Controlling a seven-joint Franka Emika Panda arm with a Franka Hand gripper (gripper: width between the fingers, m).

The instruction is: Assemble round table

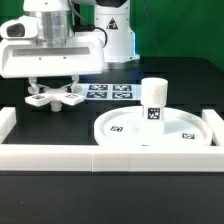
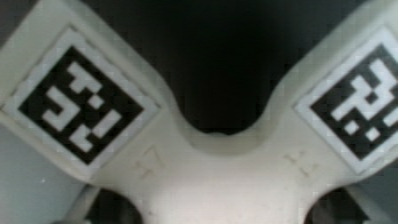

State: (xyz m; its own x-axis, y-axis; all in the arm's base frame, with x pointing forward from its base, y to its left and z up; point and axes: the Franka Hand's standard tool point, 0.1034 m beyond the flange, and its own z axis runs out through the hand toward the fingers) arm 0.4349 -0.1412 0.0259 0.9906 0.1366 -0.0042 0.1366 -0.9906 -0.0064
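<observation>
Dark tabletop (image 1: 185, 85) before a green backdrop, fenced on its near and left sides by a long white blocky border rail (image 1: 50, 157)

A large white plastic rimmed disc top (image 1: 188, 122) lies flat with its rim up, on the exterior view's right, just behind the near rail. A short white cylinder leg (image 1: 153, 98) stands upright on the middle of it, long axis vertical, with a black-and-white square tag on its side. More such tags lie on the disc's floor.

Farther back on the exterior view's left, a white cross-shaped four-armed base (image 1: 55, 99) has its stem pointing down, arms spread level. The white robot arm's two-finger gripper (image 1: 55, 88) hangs directly over it, fingers pointing down. Whether they grip the base cannot be told.

A thin flat white marker board (image 1: 112, 92) with rows of black square tags lies just right of the base.

Only the wrist view shows the base (image 2: 214, 165) close up: two of its arms fork apart in a V, each bearing one bold square tag, slightly blurred
</observation>
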